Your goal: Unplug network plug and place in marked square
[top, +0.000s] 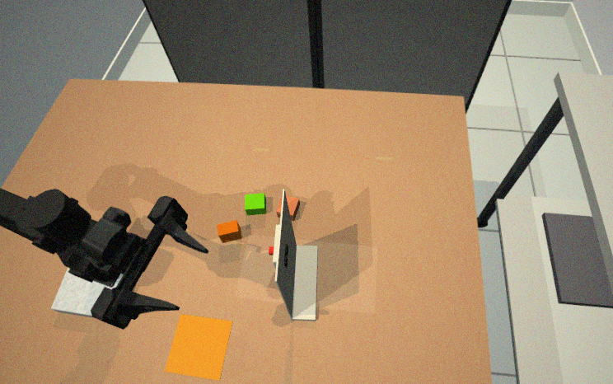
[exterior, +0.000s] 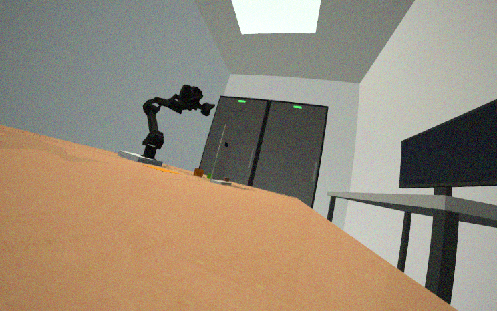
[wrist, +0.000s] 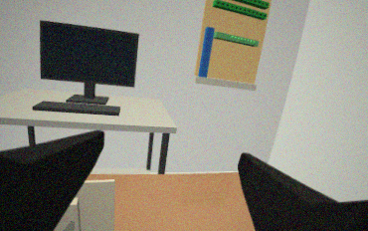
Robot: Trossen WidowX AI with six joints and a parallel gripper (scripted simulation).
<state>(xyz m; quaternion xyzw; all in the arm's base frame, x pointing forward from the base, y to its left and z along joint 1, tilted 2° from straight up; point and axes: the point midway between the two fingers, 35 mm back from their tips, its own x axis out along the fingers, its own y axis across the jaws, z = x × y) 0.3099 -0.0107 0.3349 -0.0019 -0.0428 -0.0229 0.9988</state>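
Observation:
A small red piece, seemingly the plug (top: 270, 250), sticks out of the left face of the upright panel (top: 289, 280) (wrist: 99, 204). Its tab is too small to make out, and the plug does not show in the wrist view. The flat orange square (top: 198, 346) (exterior: 159, 168) lies on the table at the near left of the panel. My gripper (top: 192, 279) (wrist: 173, 149) is open and empty, with its fingers wide apart. It hangs high above the table, to the left of the panel and well apart from it, pointing toward the panel side.
An orange block (top: 228, 231) (exterior: 198, 171) and a green block (top: 255, 203) (exterior: 209, 175) lie left of the panel. A reddish block (top: 293, 205) (exterior: 226, 179) lies partly behind it. The panel's pale foot (top: 306, 280) (exterior: 220, 181) extends to the right. The arm's base plate (top: 74, 293) is at left.

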